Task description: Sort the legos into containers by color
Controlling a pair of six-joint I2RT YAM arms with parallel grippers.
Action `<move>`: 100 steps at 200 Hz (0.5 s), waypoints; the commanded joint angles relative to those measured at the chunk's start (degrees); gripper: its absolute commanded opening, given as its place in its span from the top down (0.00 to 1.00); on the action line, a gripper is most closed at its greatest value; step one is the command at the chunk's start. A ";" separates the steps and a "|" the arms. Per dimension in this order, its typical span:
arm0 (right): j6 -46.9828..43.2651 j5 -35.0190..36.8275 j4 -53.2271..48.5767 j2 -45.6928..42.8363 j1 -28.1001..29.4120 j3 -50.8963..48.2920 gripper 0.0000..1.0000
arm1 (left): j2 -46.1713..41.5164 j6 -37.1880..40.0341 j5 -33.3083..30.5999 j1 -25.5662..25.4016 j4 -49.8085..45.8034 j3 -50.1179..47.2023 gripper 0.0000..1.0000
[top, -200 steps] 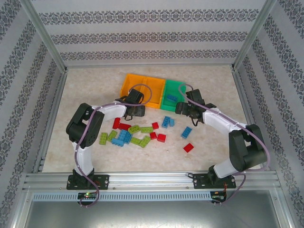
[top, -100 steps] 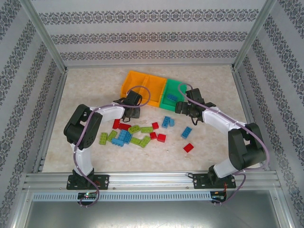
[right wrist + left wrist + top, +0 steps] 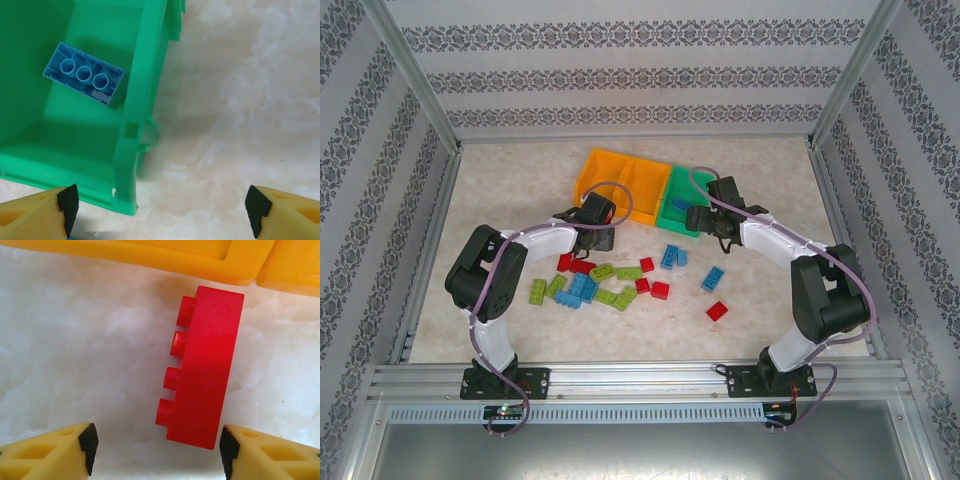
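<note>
Nearest the arm bases, the loose legos (image 3: 605, 283) lie mixed on the table (image 3: 770, 325) in red, blue and lime green, with one red square (image 3: 717, 311) apart to the right.

Beyond the heap, the left end effector (image 3: 157, 450) hangs low over the table, jaws part open and holding nothing. A red oblong brick (image 3: 205, 367) lies on its side just ahead of it. Its studs point toward the left finger (image 3: 60, 455) and its base toward the right finger (image 3: 260, 455), whose pad sits just beside the brick's near corner. The brick's long axis runs straight away from the wrist toward the orange bins (image 3: 150, 255), close behind it. We judge the left arm much the nearer. The brick sits off centre toward the right finger, so the coming move calls for a small sideways correction and a short advance. The jaws would then close across the brick from studs to base.

Farther right, the right end effector (image 3: 162, 210) stands wide open and empty at the near corner of the green bin (image 3: 145, 100), where one blue brick (image 3: 85, 75) lies upside down
</note>
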 commanded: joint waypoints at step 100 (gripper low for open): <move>-3.32 1.63 -4.44 8.65 -0.97 8.14 0.48 | 7.71 2.29 0.03 0.65 -1.19 8.82 0.46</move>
